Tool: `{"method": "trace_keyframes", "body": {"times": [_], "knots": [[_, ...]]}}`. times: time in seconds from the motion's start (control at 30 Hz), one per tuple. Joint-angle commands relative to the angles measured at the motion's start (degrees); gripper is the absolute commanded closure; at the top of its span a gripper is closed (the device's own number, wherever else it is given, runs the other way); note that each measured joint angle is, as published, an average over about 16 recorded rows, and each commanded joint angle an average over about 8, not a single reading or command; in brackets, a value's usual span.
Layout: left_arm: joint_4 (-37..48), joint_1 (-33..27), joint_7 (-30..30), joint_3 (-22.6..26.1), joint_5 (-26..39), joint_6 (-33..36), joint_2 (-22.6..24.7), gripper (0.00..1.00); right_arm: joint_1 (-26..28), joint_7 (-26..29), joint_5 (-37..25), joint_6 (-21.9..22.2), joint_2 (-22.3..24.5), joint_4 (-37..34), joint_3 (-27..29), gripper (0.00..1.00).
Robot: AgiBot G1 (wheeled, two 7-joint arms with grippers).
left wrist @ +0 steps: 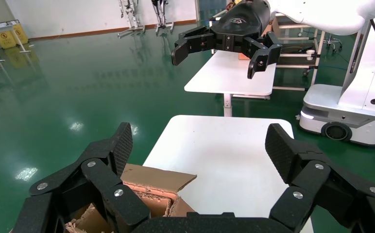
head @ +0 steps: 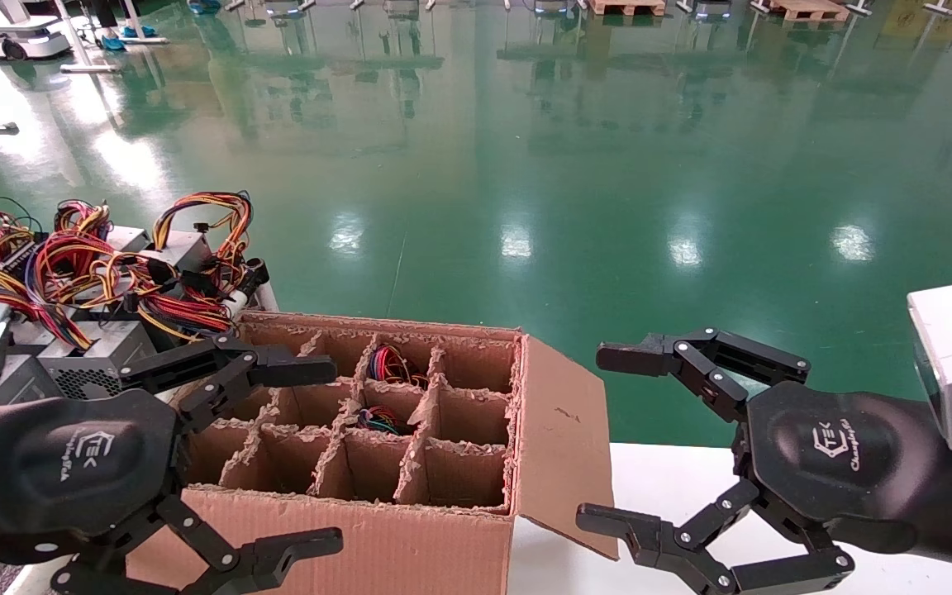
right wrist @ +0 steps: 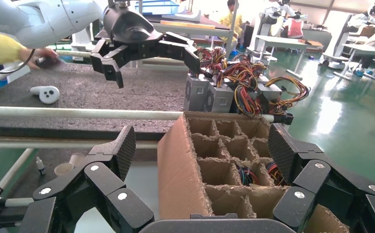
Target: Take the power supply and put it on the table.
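Power supply: grey metal box with perforated grille and red, yellow and black wire bundle [head: 92, 364], standing among several like units on the table, beside the carton
Table: dark grey speckled surface with white round rail [right wrist: 93, 92]
Carton: brown divided cardboard box [head: 377, 430]; two cells show coloured wires, so units judged left to lift out
Left gripper [head: 278, 454]: above carton's near-left corner, jaws spread wide, holding nothing
Right gripper [head: 621, 438]: over the smooth white tabletop [head: 691, 471] right of carton, wide open, empty
Progress: partly done, no unit in hand
Hidden: bodies of units inside cells, only wires visible
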Motion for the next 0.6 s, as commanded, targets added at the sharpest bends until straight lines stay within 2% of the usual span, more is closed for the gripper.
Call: {"method": "trace_keyframes", "body": {"times": [0.03,0.6], "knots": [[0.0,0.0,0.0,0.0,0.0,0.0,0.0,0.0,0.0,0.0,0.0,0.0,0.0,0.0,0.0,0.0],[0.0,0.0,0.0,0.0,0.0,0.0,0.0,0.0,0.0,0.0,0.0,0.0,0.0,0.0,0.0,0.0]]}}
